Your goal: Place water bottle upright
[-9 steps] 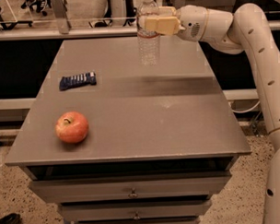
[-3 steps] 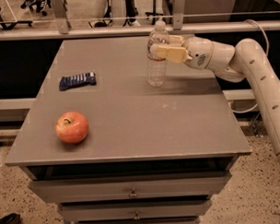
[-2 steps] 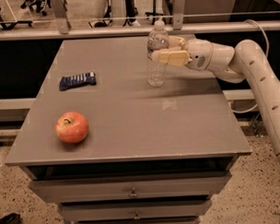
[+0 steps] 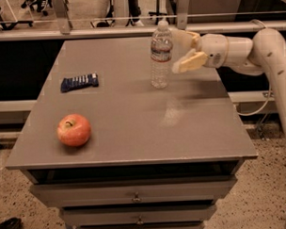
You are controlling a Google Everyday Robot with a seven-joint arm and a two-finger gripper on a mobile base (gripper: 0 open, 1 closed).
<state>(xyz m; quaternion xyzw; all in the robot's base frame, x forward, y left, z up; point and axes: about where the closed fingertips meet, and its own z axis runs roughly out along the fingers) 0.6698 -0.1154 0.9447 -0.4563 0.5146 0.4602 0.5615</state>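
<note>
The water bottle is clear and ribbed, with a white cap and a pale label band marked in red. It stands upright on the grey table, right of centre toward the back. My gripper is just to the right of the bottle, at the height of its upper half. Its cream fingers are spread apart and do not touch the bottle. The white arm reaches in from the right edge.
A red apple sits at the front left of the table. A dark blue striped packet lies at the left, farther back. Drawers are under the tabletop. A metal rail runs behind the table's far edge.
The bottle came down from the air onto the table. The gripper, which held it at the label, has let go and drawn back a little to the right.
</note>
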